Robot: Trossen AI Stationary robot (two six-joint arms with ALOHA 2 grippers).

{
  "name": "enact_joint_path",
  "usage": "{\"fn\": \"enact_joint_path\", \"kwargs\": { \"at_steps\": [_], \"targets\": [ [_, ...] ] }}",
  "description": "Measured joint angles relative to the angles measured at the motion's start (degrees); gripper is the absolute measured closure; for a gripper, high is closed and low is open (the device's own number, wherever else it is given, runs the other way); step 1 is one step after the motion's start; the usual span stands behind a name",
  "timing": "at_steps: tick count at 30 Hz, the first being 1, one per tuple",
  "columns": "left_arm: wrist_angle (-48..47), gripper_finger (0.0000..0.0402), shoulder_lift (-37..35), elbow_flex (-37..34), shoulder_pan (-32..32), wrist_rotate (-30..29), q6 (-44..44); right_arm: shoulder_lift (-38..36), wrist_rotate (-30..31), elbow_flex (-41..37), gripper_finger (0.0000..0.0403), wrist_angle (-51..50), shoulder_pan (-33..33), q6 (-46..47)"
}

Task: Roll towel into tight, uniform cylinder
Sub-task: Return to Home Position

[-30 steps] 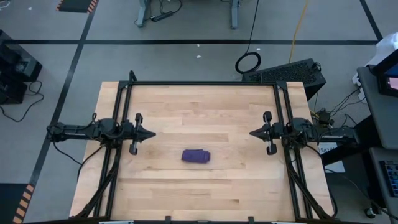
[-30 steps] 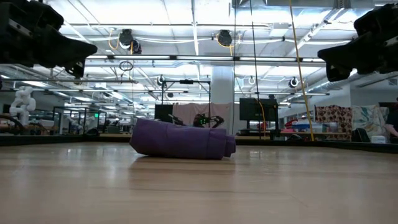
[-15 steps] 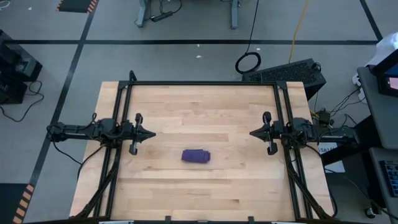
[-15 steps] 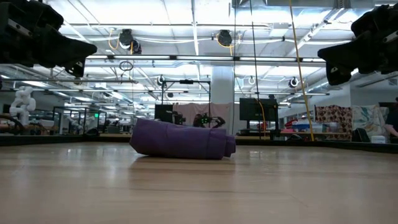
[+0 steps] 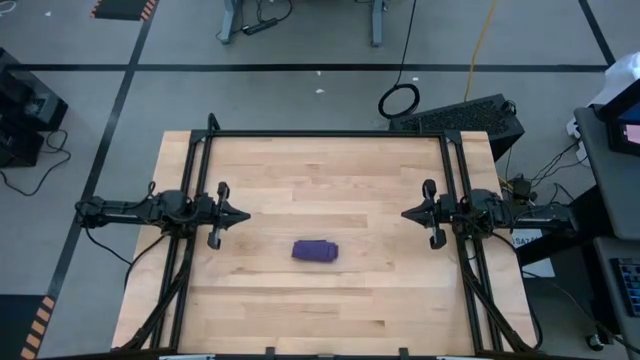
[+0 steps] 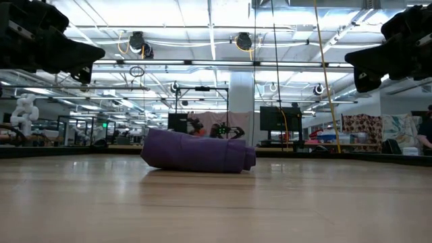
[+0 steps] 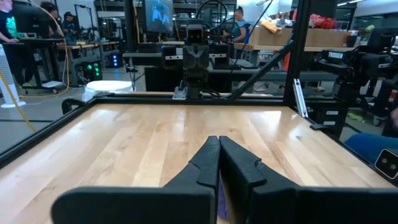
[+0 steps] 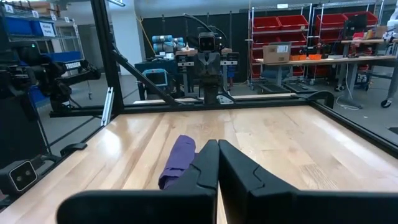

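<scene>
Lying rolled on the wooden table (image 5: 330,170), the purple towel (image 5: 315,251) sits below frame centre.
Left gripper (image 5: 243,215) mid-left, right gripper (image 5: 406,214) mid-right, fingers closed, empty.

High view: straight down, above towel (image 5: 315,251). Low view: table (image 6: 216,202) level, near towel. Wrist views face each other across it.

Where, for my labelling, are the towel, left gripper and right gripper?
towel (image 5: 315,251): high view, middle of the roll.
left gripper (image 5: 245,215): high view, tip of its shut fingers.
right gripper (image 5: 405,214): high view, tip of its shut fingers.
</scene>
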Motion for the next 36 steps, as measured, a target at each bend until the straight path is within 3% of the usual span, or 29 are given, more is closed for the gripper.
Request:
{"fn": "enact_joint_path", "kwargs": {
  "at_steps": [36],
  "targets": [
    [0.13, 0.0384, 0.00, 0.00, 0.00, 0.00, 0.04, 0.02, 0.01, 0.00, 0.0403, 0.04, -0.02, -2.97]
  ]
}}
